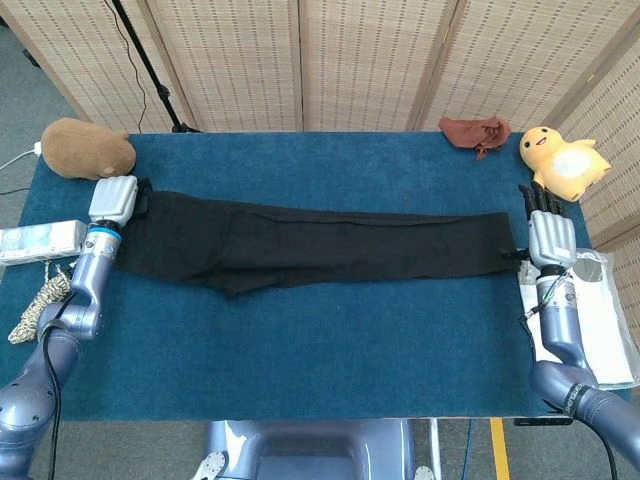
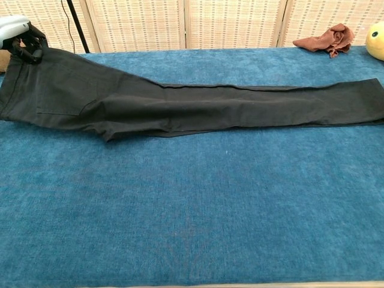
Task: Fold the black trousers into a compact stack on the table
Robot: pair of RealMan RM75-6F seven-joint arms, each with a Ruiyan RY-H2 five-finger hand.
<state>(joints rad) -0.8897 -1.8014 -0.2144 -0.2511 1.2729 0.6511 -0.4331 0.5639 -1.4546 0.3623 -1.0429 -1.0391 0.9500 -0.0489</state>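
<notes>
Black trousers (image 1: 300,245) lie stretched flat across the blue tabletop (image 1: 320,360), waistband at its left edge. Left hand (image 1: 113,200) grips the waistband; right hand (image 1: 548,235) hovers just past the cuffs, open and empty. Laying-out looks nearly finished; next, probably, carry one end over the other.

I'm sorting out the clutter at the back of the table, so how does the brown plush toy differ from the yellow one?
The brown plush toy sits at the far left corner of the table; the yellow plush toy sits at the far right corner. The brown one is a plain rounded lump with no face showing; the yellow one is a chick with a white belly, orange beak and dark eyes. Both lie beyond the ends of the black trousers, untouched.
</notes>
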